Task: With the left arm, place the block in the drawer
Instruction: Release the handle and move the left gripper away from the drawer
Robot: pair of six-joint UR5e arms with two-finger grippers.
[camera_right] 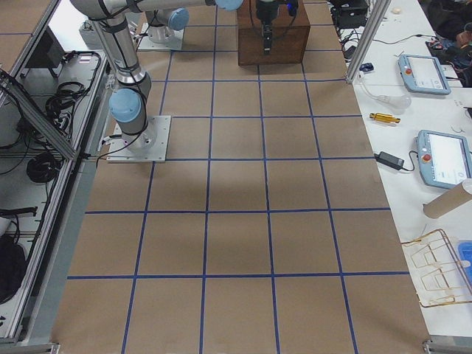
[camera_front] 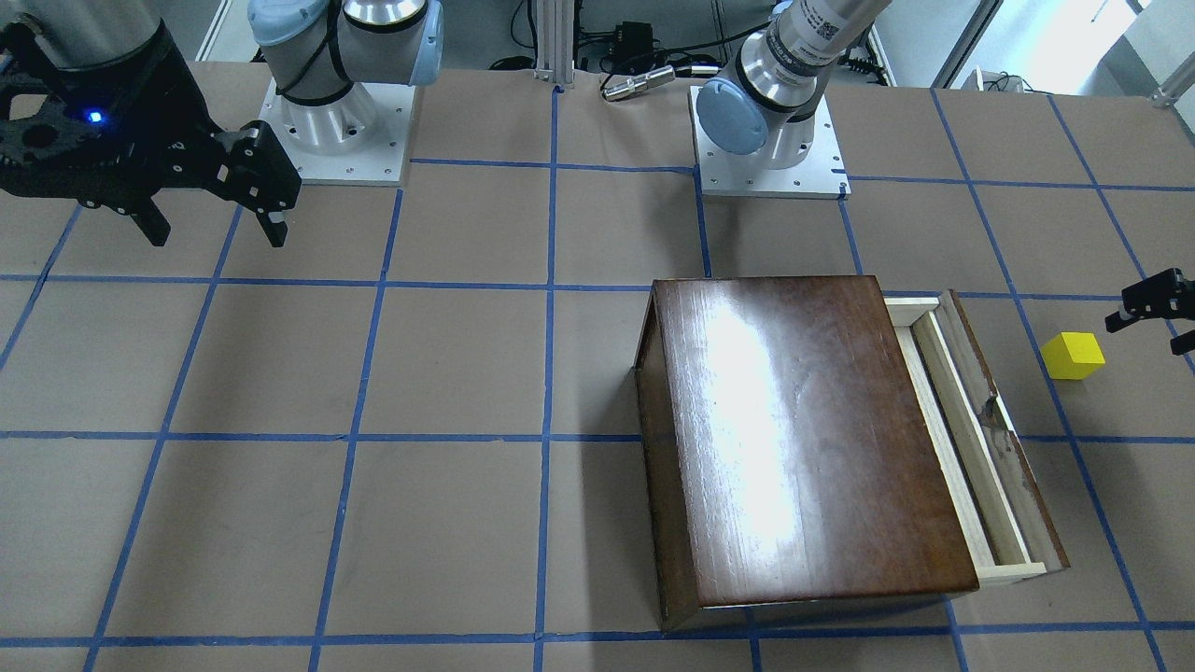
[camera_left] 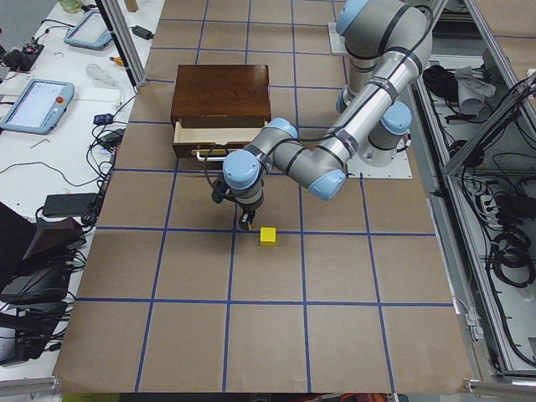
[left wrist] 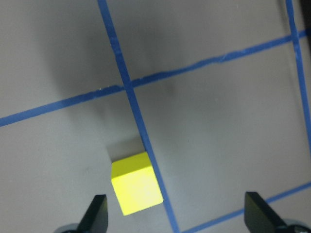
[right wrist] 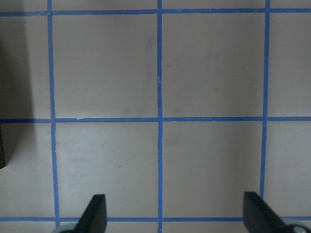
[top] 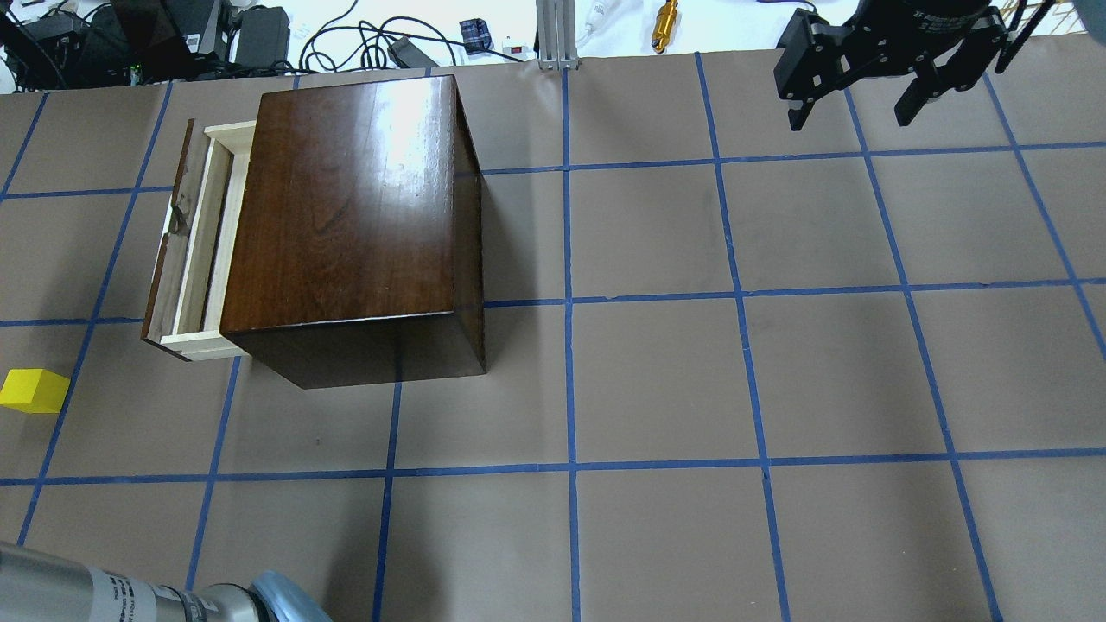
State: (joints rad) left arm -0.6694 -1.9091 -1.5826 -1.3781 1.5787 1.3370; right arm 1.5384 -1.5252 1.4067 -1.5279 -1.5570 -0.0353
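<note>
The small yellow block lies on the brown table beyond the drawer's dark front; it also shows in the overhead view and the left side view. The drawer of the dark-brown box stands partly pulled out, its pale tray empty. My left gripper is open above the table. The block lies below it, inside the span and close to one fingertip, untouched. My right gripper is open and empty, raised far from the box.
The box stands in the table's left half, its drawer opening toward the table's left end. Both arm bases are bolted at the robot's edge. Cables and tools lie beyond the far edge.
</note>
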